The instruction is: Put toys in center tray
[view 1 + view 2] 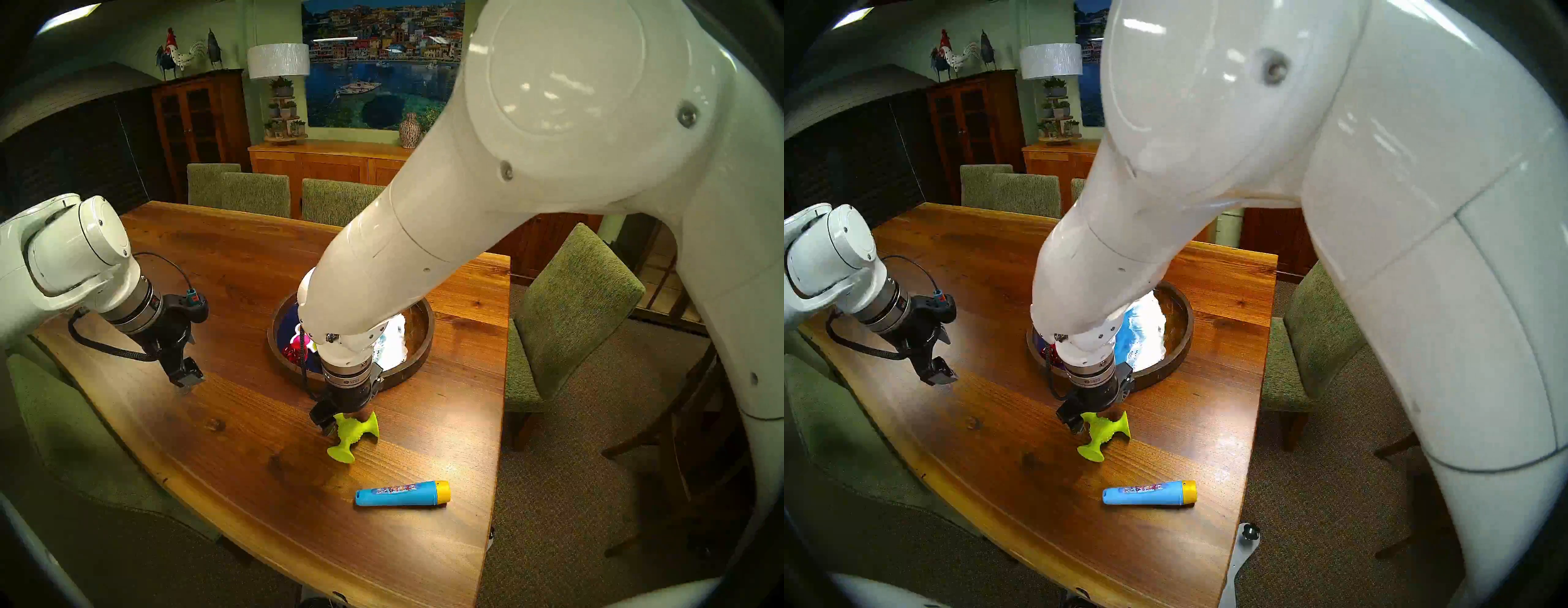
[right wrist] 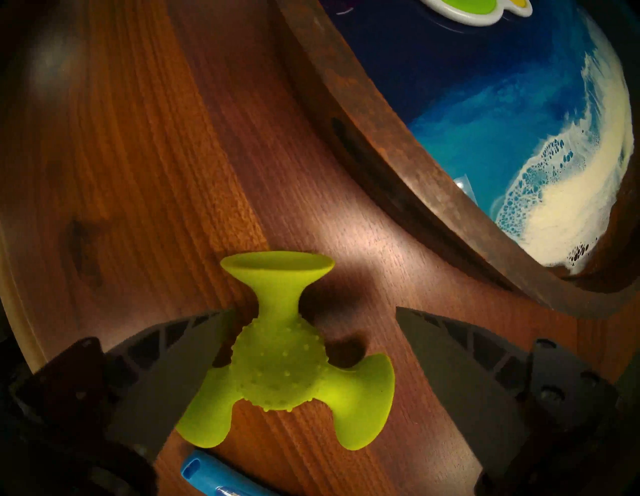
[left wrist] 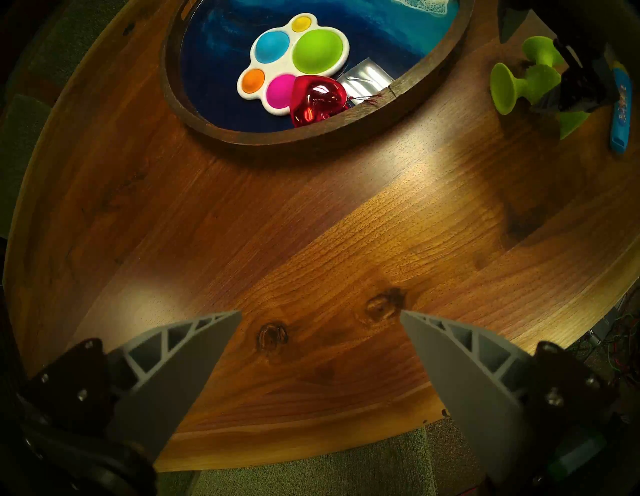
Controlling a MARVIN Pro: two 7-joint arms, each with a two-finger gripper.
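Right jaws: the right gripper (image 2: 308,350) points down with its jaws spread wide around the lime-green suction-cup toy (image 2: 282,372); the left finger looks to touch the toy's hub, the right one stands clear, no grip closed.
Left jaws: the left gripper (image 3: 320,346) hangs wide open and empty above bare surface (image 3: 311,221).
Green toy: on the surface, just beside the center tray (image 1: 418,358).
Blue tube (image 1: 403,493): lying nearer the surface's edge, yellow cap to the right.
Tray contents: white paw-shaped pad (image 3: 294,62) with the red faceted piece (image 3: 317,100) touching it.
Obstruction: the right arm hides most of the tray in the head views.
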